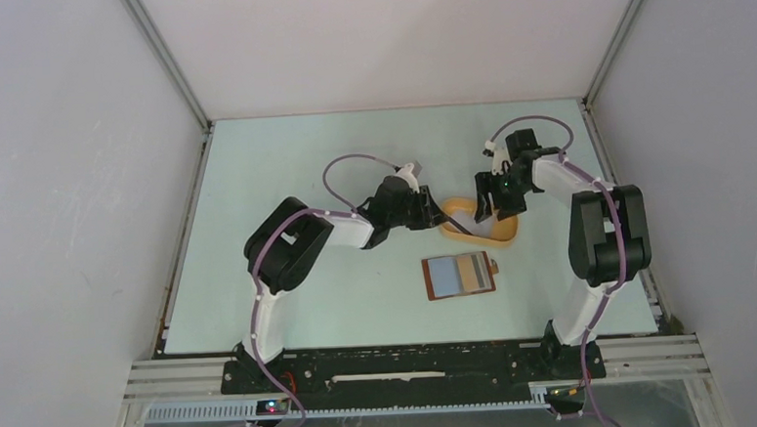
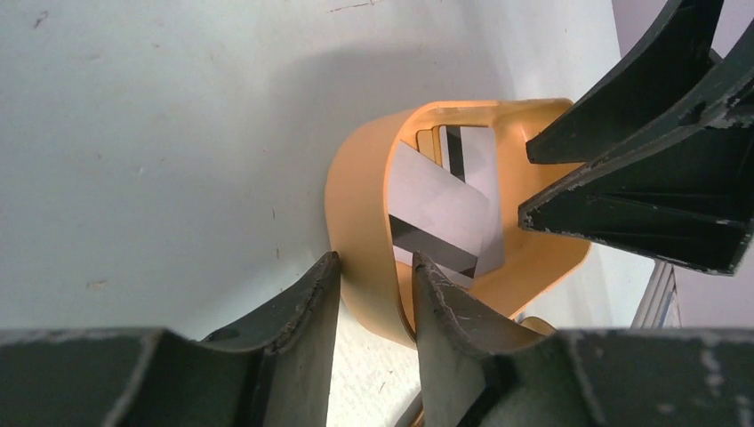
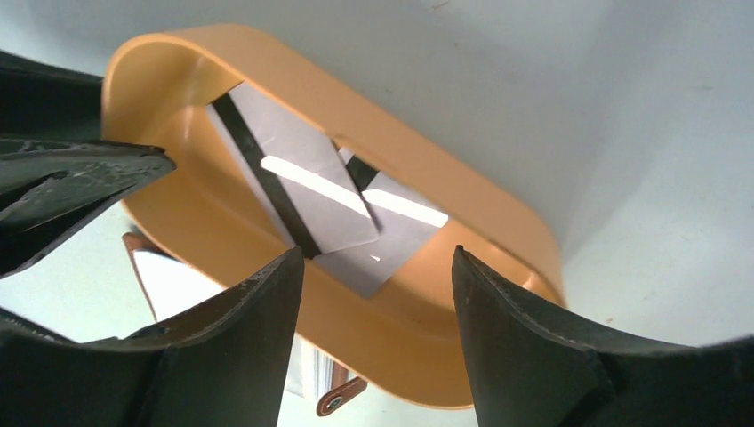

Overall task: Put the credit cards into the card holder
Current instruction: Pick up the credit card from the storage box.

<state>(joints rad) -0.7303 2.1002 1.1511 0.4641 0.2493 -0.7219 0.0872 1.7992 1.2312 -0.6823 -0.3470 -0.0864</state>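
Straddling the left end wall of the orange tray (image 2: 356, 187), the left gripper (image 2: 375, 267) has narrow jaws, one finger outside and one inside; can't tell if it's actually clamped. Probably bracing the tray against sliding. Right gripper (image 3: 375, 258) hangs above it, jaws wide and empty, lined up on the credit cards (image 3: 302, 191) lying overlapped inside. Card holder (image 1: 459, 275) lies open just near of the tray, ready to load.

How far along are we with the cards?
Done: none clearly stowed; two pale grey striped cards lie in the orange-yellow oval tray. In hand: left fingers straddle its wall, right fingers open above. Left: both cards into the open reddish-brown leather wallet.
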